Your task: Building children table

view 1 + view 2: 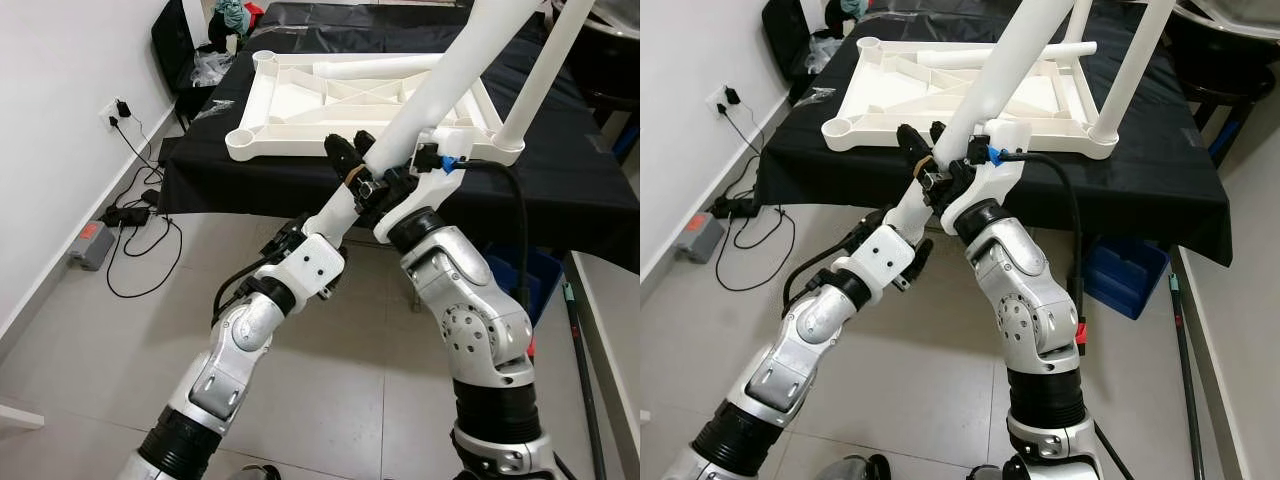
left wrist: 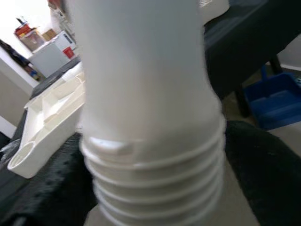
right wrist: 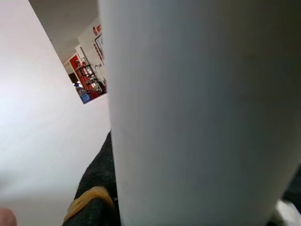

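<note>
I see the white tabletop (image 1: 300, 105) lying upside down on the black-draped table (image 1: 560, 170), one leg (image 1: 535, 75) already standing in its near right corner socket. In front of the tabletop's near edge, both grippers meet on a second white leg (image 1: 455, 65) slanting up over the tabletop. The left gripper (image 1: 345, 160) has its fingers closed around its lower, threaded end (image 2: 155, 174), the right gripper around the smooth part higher up.

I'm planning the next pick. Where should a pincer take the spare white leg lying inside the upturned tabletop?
Grip the spare leg around its smooth round middle, coming from above; it lies flat across the upturned tabletop ribs, leaving its upper side exposed.
</note>
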Tool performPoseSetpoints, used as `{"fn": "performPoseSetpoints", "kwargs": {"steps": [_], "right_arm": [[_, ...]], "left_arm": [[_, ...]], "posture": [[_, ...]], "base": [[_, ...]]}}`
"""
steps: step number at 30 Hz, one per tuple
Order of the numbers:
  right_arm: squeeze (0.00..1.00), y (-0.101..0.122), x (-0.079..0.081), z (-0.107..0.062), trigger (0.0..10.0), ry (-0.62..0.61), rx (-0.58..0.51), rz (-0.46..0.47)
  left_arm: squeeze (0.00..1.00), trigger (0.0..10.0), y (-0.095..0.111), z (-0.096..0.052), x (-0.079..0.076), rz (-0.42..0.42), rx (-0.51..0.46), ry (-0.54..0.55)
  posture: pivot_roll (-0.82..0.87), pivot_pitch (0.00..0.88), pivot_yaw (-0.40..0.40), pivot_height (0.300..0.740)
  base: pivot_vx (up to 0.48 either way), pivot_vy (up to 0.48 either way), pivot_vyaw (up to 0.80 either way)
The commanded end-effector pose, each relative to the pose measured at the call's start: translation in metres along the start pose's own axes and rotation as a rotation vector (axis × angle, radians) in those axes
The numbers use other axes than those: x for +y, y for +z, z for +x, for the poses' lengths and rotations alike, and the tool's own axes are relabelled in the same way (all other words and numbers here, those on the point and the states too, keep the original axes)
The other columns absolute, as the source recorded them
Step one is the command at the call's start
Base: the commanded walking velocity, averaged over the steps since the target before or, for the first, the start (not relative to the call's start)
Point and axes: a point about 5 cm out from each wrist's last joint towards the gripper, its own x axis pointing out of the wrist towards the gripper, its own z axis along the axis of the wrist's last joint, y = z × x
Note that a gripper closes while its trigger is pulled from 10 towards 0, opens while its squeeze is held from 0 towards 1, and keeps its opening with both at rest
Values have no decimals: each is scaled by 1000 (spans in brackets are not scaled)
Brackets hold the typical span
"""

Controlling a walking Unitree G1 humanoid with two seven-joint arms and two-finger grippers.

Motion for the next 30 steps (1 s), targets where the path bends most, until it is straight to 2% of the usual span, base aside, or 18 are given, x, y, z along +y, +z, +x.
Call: {"fn": "performPoseSetpoints", "kwargs": {"steps": [1, 2, 3, 4, 6, 7, 9, 13, 20, 21, 22, 23, 24, 26, 27, 28, 29, 30], "right_arm": [[0, 10, 5, 5, 0, 26, -48, -16], [0, 10, 5, 5, 0, 25, -48, -19], [0, 10, 5, 5, 0, 25, -48, -19], [0, 10, 4, 5, 0, 20, -47, -21], [0, 9, 3, 5, 0, 14, -46, -23], [0, 9, -1, 4, 0, -11, -43, -41], [0, 9, -4, 4, 0, -29, -40, -54], [0, 7, -22, 2, 0, -142, -38, -117], [0, 8, -35, 1, 0, -231, -43, -173], [0, 8, -47, -3, 0, -302, -44, -227], [0, 8, -47, -3, 0, -302, -44, -227], [0, 9, -58, -8, 0, -377, -40, -282], [0, 9, -69, -16, 7608, -435, -31, -330], [0, 9, -69, -16, 7608, -435, -31, -330], [0, 9, -75, -21, 10000, -468, -25, -358], [0, 9, -75, -21, 10000, -468, -25, -358], [0, 5, -78, -33, 10000, -480, -10, -378], [0, 5, -78, -33, 10000, -480, -10, -378]], "left_arm": [[1000, 10000, -4, -1, 0, 7, 25, 12], [1000, 10000, -4, 0, 8, 38, 28, 58], [1000, 10000, -4, 0, 8, 38, 28, 58], [698, 10000, -4, 0, 10, 62, 26, 62], [698, 10000, -4, 0, 11, 88, 24, 60], [0, 10000, 0, 0, 16, 99, 5, 109], [0, 10000, 3, -1, 20, 104, -9, 145], [0, 10000, 10, -2, 34, 96, -30, 241], [0, 10000, 12, -3, 38, 90, -32, 264], [0, 10000, 12, -4, 37, 67, -26, 267], [0, 10000, 12, -4, 37, 67, -26, 267], [0, 10000, 12, -5, 34, 33, -22, 267], [0, 10000, 10, -8, 31, -22, -1, 277], [0, 10000, 10, -8, 31, -22, -1, 277], [0, 10000, 9, -10, 29, -58, 13, 285], [0, 10000, 9, -10, 29, -58, 13, 285], [0, 10000, 3, -17, 20, -169, 60, 271], [0, 10000, 3, -17, 20, -169, 60, 271]], "posture": [[72, 148, -13, 740], [72, 148, -13, 740], [72, 148, -13, 740], [71, 150, -13, 740], [71, 150, -13, 740], [70, 154, -10, 740], [70, 154, -10, 740], [76, 158, -16, 740], [77, 161, -15, 740], [76, 163, -15, 740], [76, 163, -15, 740], [77, 165, -15, 740], [77, 164, -15, 740], [77, 164, -15, 740], [77, 164, -15, 740], [77, 164, -15, 740], [76, 168, -8, 740], [76, 168, -8, 740]], "base": [[0, 0, 0], [0, 0, 0], [0, 0, 0], [0, 0, 0], [0, 0, 0], [0, 0, 0], [0, 0, 0], [0, 0, 0], [0, 0, 0], [0, 0, 0], [0, 0, 0], [0, 0, 0], [0, 0, 0], [0, 0, 0], [0, 0, 0], [0, 0, 0], [0, 0, 0], [0, 0, 0]]}}
